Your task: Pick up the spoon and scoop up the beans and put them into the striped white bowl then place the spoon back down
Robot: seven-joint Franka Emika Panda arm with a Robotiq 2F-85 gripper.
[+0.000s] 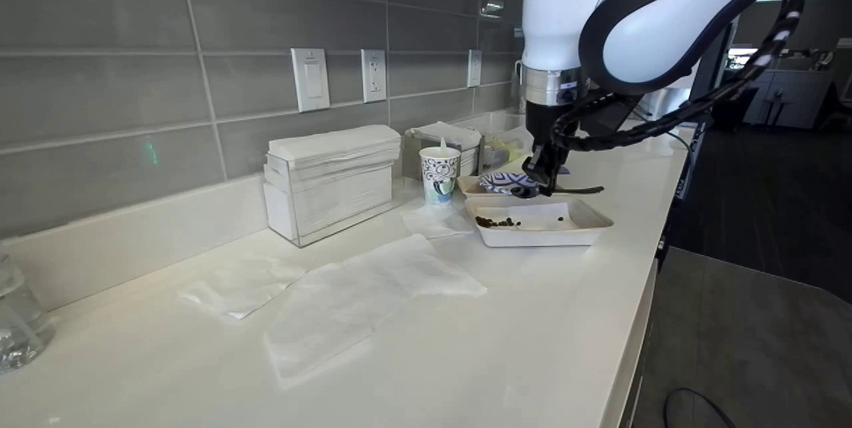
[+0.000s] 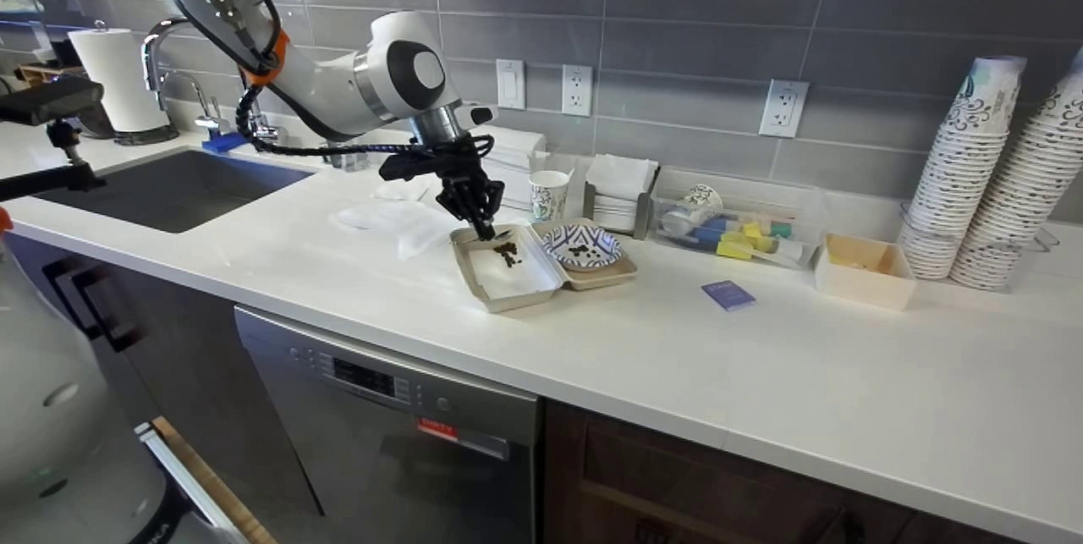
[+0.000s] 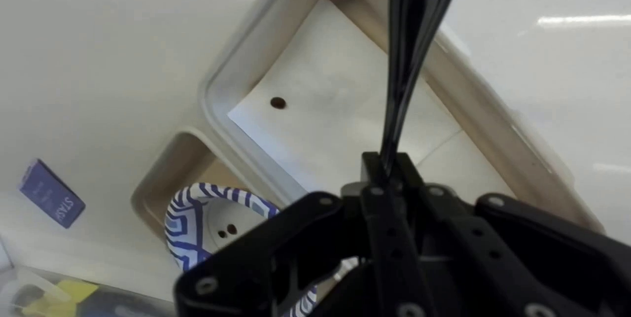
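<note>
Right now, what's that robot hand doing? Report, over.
Gripper shut on the spoon; whether it's loaded, can't tell. Beans in the paper-lined tray, a few in the striped bowl. Tray wall stands between.

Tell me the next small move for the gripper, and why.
Probably lower the spoon toward the bean pile: the gripper holds it above the tray, where that pile lies, and the bowl shows only a few beans. Whether the spoon already carries any, I can't tell.
</note>
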